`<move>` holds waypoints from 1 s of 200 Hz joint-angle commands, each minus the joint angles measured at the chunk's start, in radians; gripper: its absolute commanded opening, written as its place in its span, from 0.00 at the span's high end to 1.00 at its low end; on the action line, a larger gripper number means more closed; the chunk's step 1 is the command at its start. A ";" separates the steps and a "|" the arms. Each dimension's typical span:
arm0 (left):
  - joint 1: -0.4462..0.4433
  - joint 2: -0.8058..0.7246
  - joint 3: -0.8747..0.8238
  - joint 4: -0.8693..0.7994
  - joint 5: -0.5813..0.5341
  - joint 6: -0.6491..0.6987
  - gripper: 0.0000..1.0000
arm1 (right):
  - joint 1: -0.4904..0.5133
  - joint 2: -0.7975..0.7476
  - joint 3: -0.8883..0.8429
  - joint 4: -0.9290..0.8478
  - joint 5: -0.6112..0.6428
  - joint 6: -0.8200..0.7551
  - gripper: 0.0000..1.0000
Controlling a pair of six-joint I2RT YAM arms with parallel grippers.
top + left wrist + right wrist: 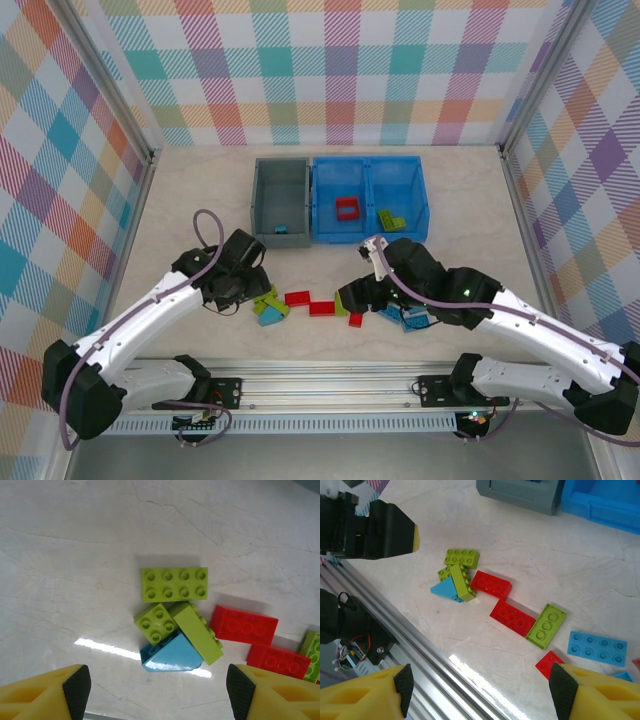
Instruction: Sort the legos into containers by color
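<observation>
Loose legos lie in a row near the table's front edge. A lime green and light blue cluster (270, 305) is on the left, with two red bricks (310, 303) and light blue plates (405, 320) to its right. My left gripper (158, 692) is open, empty, just short of a light blue sloped brick (172, 655) that touches lime green bricks (174, 584). My right gripper (482, 690) is open above the row, with a small red brick (549, 664) by its right fingertip (562, 692). The grey bin (280, 205) holds a blue piece. The blue bin (370, 165) holds a red frame (347, 209) on the left and green bricks (392, 220) on the right.
An aluminium rail (420, 650) runs along the table's front edge. The left arm's black and yellow end (380, 530) shows in the right wrist view. Checked walls (330, 70) close the back and both sides. Bare tabletop (190, 200) lies left of the bins.
</observation>
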 commanded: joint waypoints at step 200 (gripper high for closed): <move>-0.212 0.175 -0.155 0.129 0.024 0.223 0.30 | 0.119 0.033 -0.049 0.100 0.088 0.113 0.25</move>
